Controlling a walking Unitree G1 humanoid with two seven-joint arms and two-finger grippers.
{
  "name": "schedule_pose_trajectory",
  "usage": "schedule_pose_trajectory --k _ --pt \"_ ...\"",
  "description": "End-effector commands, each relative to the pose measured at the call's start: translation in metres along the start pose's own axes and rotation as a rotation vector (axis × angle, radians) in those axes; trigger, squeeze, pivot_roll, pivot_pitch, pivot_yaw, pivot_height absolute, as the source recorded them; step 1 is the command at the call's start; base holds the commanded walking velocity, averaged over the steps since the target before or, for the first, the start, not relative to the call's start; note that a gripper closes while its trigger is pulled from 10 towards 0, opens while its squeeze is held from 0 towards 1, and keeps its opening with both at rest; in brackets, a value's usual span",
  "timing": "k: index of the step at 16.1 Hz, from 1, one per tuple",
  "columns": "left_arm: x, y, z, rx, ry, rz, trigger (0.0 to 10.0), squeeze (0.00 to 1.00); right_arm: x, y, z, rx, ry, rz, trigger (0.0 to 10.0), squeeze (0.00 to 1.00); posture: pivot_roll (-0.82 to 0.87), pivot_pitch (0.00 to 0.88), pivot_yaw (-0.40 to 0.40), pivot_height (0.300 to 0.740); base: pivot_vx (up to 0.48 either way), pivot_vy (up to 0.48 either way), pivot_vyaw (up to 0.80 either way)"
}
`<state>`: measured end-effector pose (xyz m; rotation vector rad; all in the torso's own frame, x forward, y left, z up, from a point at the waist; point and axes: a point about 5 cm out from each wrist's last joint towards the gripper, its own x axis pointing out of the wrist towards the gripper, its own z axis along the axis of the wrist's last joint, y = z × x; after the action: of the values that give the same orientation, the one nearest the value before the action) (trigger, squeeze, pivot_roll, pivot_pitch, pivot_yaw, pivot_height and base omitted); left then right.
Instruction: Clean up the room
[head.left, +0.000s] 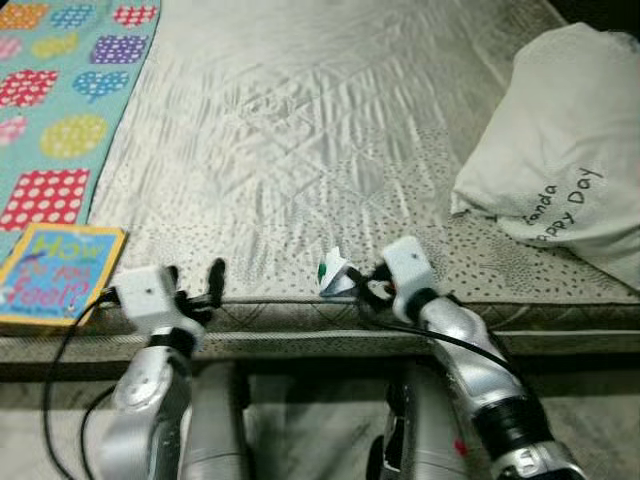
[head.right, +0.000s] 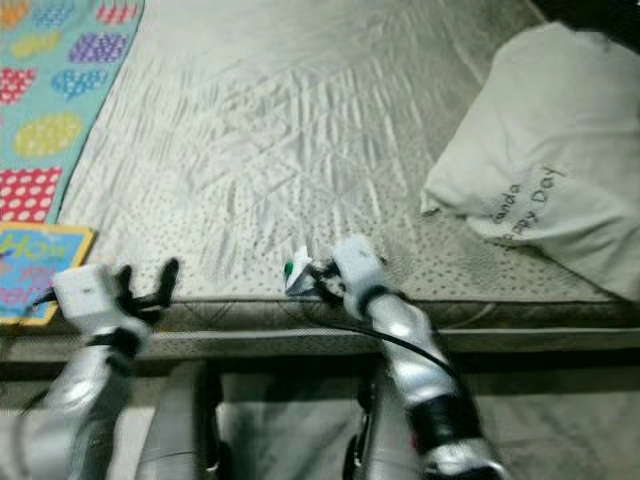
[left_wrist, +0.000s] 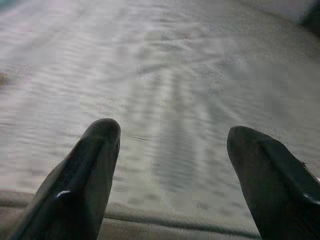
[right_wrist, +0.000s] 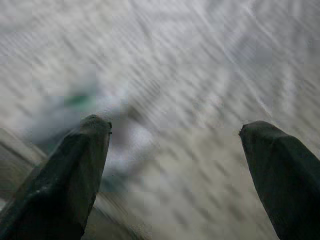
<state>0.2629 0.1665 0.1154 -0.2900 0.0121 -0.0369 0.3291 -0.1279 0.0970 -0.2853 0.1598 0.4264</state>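
Two silver, segmented metal arms rose from the lower frame, each capped by a white boxy wrist block. Black cables looped along both. The left hand (head.left: 205, 285) and right hand (head.left: 362, 288) had long, glossy black fingers.

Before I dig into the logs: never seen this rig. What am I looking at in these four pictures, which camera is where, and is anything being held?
It is a humanoid robot standing at the edge of a bed. The two wide pictures come from a stereo camera on its head, looking down; its silver arms reach in from the bottom. The two close-ups are wrist cameras, each looking along that claw's two black fingers.

On the quilted grey bed lie a pillow with printed lettering at the right, a colourful heart-patterned blanket at the left, and a children's book near the left corner.

The left claw is open over bare bedding, holding nothing. The right claw is also open, beside a small white and green scrap at the bed's edge; it is too blurred to identify.
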Motion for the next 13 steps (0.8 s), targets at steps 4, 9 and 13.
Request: schedule_pose_trajectory --k 4,9,13 --pt "-0.0035 0.0057 -0.004 0.014 0.024 0.029 10.0 0.0 -0.0011 -0.0002 -0.0046 0.002 0.004 0.01 10.0 0.0 0.06 0.183 -0.019 0.531 0.0 0.0 0.0" --pt "-0.0031 0.0063 -0.0042 0.015 0.03 0.031 10.0 0.0 0.0002 0.0001 -0.0073 0.009 0.026 0.017 10.0 0.0 0.06 0.186 -0.017 0.531 0.0 0.0 0.32" --pt "-0.005 0.0042 -0.004 0.011 0.059 -0.02 10.0 0.0 0.0084 0.006 -0.0088 0.079 0.1 0.089 10.0 0.0 0.07 0.19 -0.015 0.531 0.0 0.0 0.0"
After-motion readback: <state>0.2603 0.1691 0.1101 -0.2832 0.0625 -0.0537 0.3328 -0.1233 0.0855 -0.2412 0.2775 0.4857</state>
